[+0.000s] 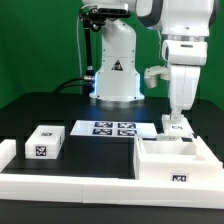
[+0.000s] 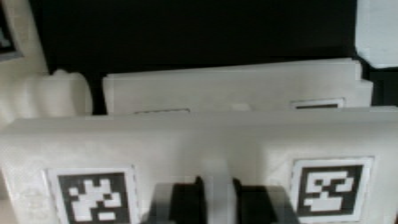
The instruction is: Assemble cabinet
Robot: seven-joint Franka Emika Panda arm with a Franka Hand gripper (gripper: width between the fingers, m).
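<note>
The cabinet [image 1: 160, 158] is a large white boxy body on the black table at the exterior view's right, with a tag on its front face. My gripper [image 1: 178, 124] reaches straight down onto a separate white piece behind it. In the wrist view this white piece fills the lower half, with two tags on the face nearest the camera. My gripper [image 2: 217, 200] has its two dark fingers [image 2: 183, 203] close together astride a thin white handle that stands out from that face, between the two tags, and looks shut on it. A further white part with a small tag shows behind the piece.
A small white block with a tag [image 1: 45, 143] lies at the exterior view's left. The marker board [image 1: 112, 129] lies in the middle, in front of the arm's base. A long low white rail [image 1: 70, 186] runs along the front.
</note>
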